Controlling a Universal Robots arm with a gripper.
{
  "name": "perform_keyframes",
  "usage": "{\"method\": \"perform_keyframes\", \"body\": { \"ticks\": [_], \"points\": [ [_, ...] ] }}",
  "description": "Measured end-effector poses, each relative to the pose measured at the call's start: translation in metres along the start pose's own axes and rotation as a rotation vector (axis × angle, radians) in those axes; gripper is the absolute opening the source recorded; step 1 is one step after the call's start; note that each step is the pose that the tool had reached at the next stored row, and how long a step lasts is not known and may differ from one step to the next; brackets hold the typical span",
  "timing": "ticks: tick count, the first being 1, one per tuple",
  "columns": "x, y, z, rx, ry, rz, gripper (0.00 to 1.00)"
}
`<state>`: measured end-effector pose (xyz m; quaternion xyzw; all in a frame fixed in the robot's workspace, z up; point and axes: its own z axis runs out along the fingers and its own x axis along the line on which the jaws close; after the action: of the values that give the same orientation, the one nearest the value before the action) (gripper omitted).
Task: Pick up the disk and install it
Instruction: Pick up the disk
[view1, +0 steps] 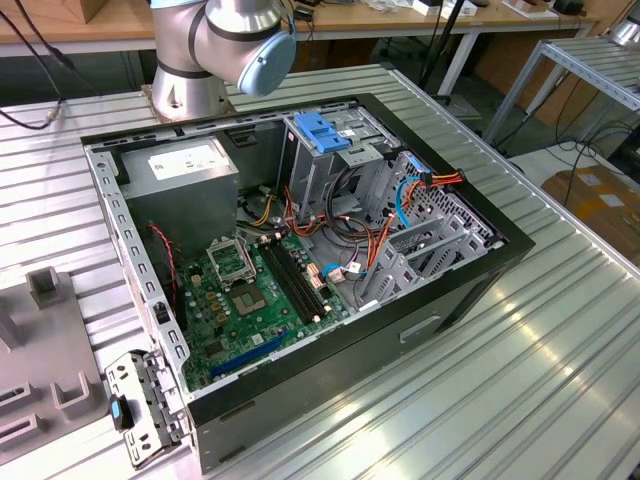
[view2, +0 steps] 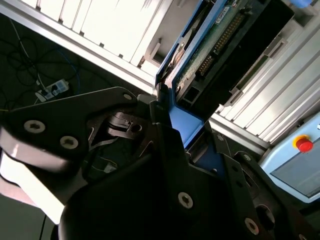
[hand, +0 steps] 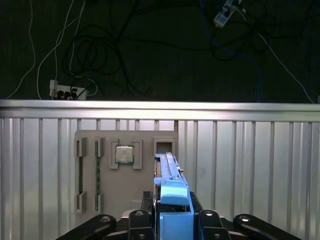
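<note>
**Item: disk (hand: 169, 170), held.** It is clamped in the pincer (hand: 172, 214), whose black jaws are closed on the near end of it, one on each flat side. It is clear of the computer case and not yet installed.

**Relation.** The long axis runs straight out from the pincer, away from the wrist. In the first wrist view the disk is seen edge-on as a narrow upright strip. Its far end lines up with a rectangular pocket in the grey tray (hand: 95, 150). Whether that end touches the tray cannot be told.

**Disk, make-up.** It is a flat metal slab with hard edges. A blue side rail (hand: 175, 192) of smooth moulded plastic runs along the edge. In the second wrist view the disk (view2: 220, 45) shows its underside, a green circuit board with a row of connector pins set in a dark body.

**Pincer, make-up.** In the second wrist view the pincer (view2: 172, 125) is matt black with angular plates, linked arms and pale bolt heads.

**Tray.** Grey moulded block with slotted holders. A square silver processor chip (hand: 124, 154) sits in one recess.

**Table (hand: 250, 165).** Ribbed aluminium planks, bright and reflective.

**Computer case (view1: 400, 330).** A black shell lying open on the table in the exterior view, holding:
- a green motherboard (view1: 250, 300)
- a grey power supply (view1: 185, 175)
- a perforated metal drive cage (view1: 425, 235)
- a blue latch (view1: 322, 130)
- loose red, orange and blue cables
</note>
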<state>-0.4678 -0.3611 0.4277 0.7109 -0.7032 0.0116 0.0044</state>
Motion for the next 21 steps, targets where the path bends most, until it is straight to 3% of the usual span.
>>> {"method": "perform_keyframes", "body": {
  "ticks": [9,10,11,13,21],
  "points": [
    [0.0004,-0.0002,-0.016,0.0,0.0,0.0,0.37],
    [0.0004,-0.0002,-0.0195,0.0001,0.0,0.0,0.37],
    [0.0006,-0.0003,-0.0269,0.0,0.0,0.0,0.37],
    [0.0012,-0.0005,-0.0521,0.0,0.0,0.0,0.37],
    [0.0015,-0.0007,-0.0677,0.0,0.0,0.0,0.37]
  ]
}}
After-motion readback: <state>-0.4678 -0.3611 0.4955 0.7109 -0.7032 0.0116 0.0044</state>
